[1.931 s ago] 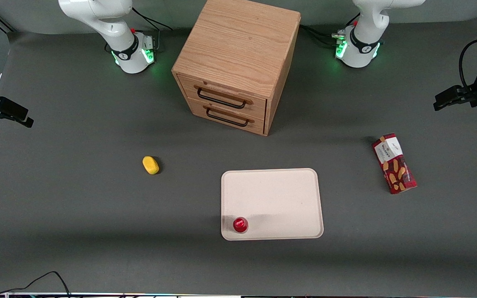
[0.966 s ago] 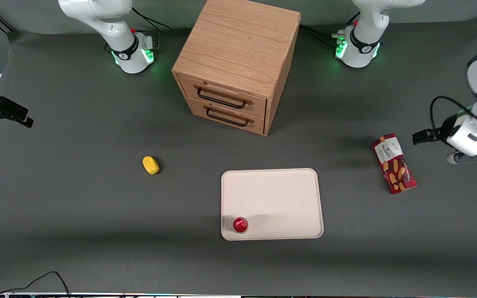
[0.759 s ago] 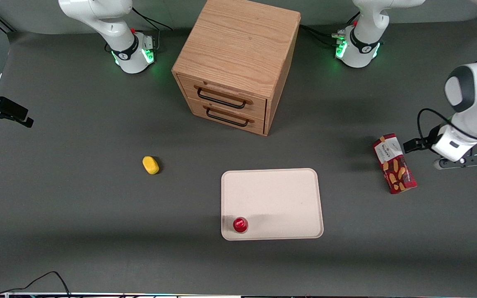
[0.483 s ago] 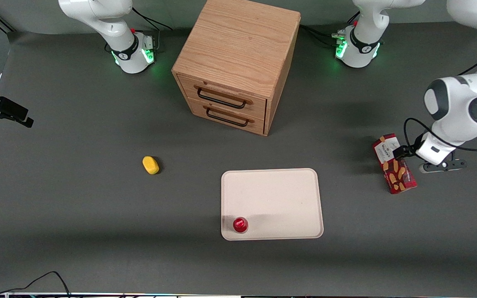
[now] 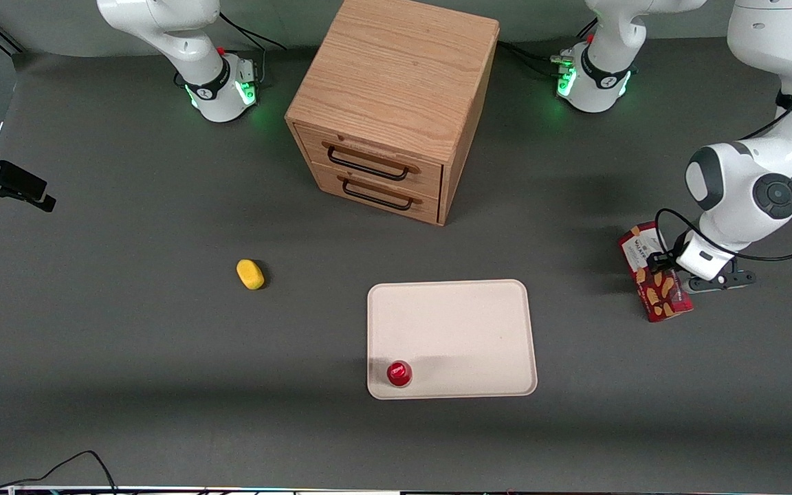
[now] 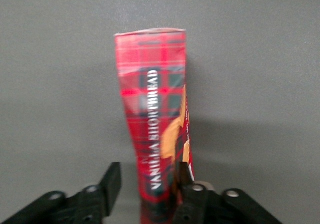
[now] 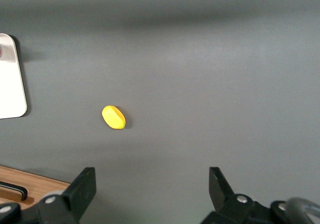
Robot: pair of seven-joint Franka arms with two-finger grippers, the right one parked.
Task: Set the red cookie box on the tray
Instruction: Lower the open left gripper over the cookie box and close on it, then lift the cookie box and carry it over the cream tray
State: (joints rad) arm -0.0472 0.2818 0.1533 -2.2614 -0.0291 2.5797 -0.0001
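**Tool lines up on the cookie box**

With the box standing on its long narrow side on the table point(image 5: 128, 206) toward the working arm's end, the tool point(image 6: 146, 183) hangs right over it, fingers point(image 6: 111, 180) spread either side of the red cookie box point(image 6: 154, 124) and not yet pressing in. They straddle the narrow width, which looks like the sensible way to pinch a long carton. The tray point(image 5: 465, 323) waits well apart, nearer the front camera than the wooden cabinet point(image 5: 396, 89), and a small red-capped object point(image 5: 399, 373) sits in one corner, so I'd aim for the bare middle.
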